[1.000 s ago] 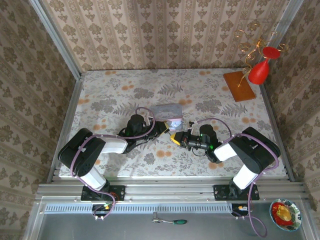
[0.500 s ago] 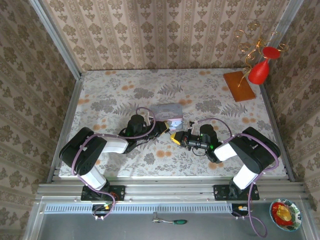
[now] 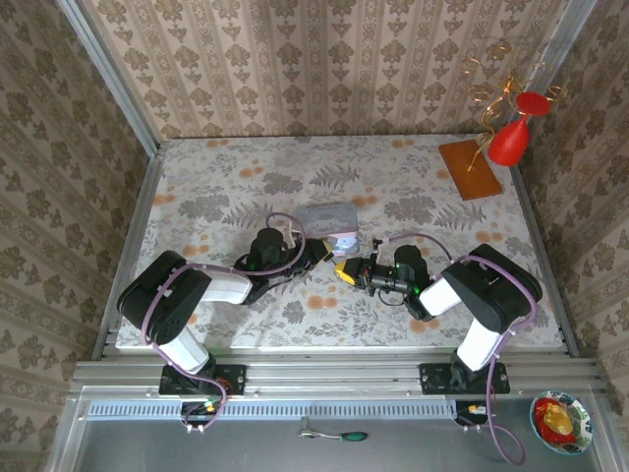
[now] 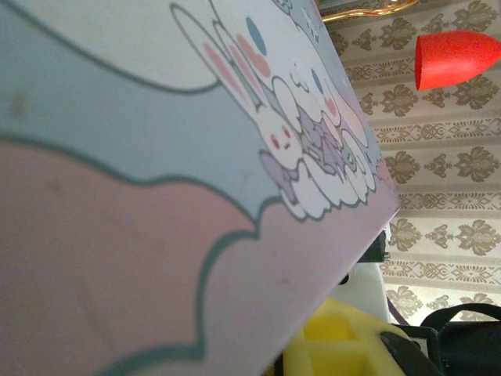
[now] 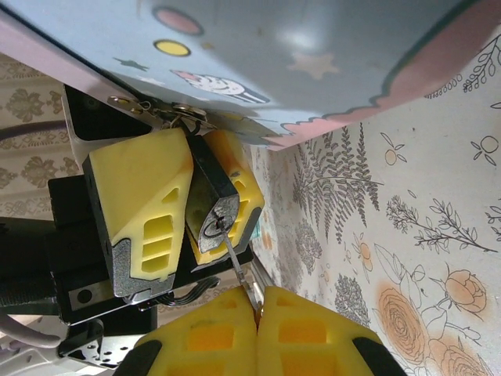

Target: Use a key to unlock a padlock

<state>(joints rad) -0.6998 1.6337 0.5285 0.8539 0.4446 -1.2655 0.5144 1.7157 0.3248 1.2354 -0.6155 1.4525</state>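
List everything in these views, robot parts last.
padlock: one, dark grey metal, beside the tin's edge.
key: one, thin silver, tip at the padlock's keyhole.
tin: one, pale blue with cartoon bunnies, table centre.
wooden block: one, orange-brown, far right corner.
ornament: one, red with gold wire, above the block.
tool: one, green handle, below the arm bases.
left claw: yellow, shut on the padlock.
right claw: yellow, shut on the key.
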